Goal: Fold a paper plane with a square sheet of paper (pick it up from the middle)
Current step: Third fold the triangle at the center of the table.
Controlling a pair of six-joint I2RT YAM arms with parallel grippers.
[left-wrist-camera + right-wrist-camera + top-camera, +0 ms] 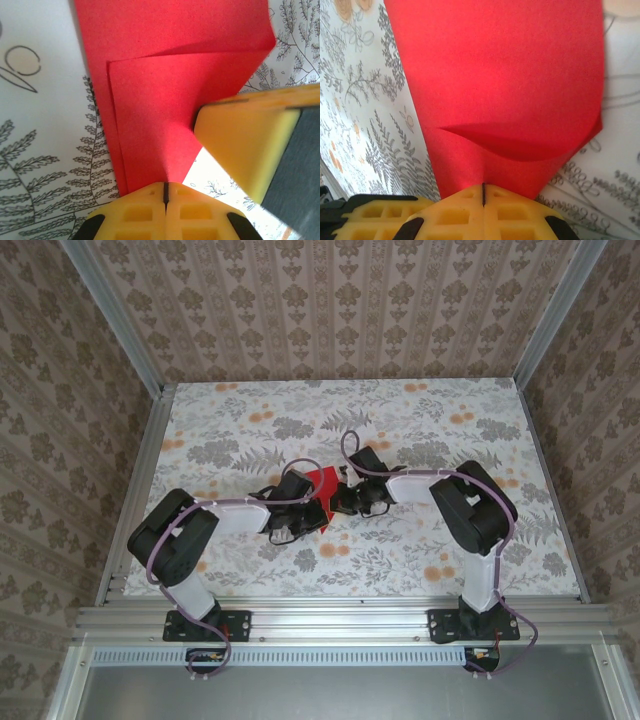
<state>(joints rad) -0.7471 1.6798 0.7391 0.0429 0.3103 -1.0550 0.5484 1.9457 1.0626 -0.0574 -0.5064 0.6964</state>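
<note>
Both my claws pinch the paper [322, 483] mid-table [430, 410], at the centre of the top view. My left claw [165, 192] is clamped on its layered edge at the frame's bottom. My right claw [483, 192] grips likewise, probably to steady the fold. From above, my arms hide most of the paper, so I cannot tell whether the crease is aligned.

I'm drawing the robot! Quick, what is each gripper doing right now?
Left gripper: shut on the red paper.
Right gripper: shut on the red paper too.
</note>
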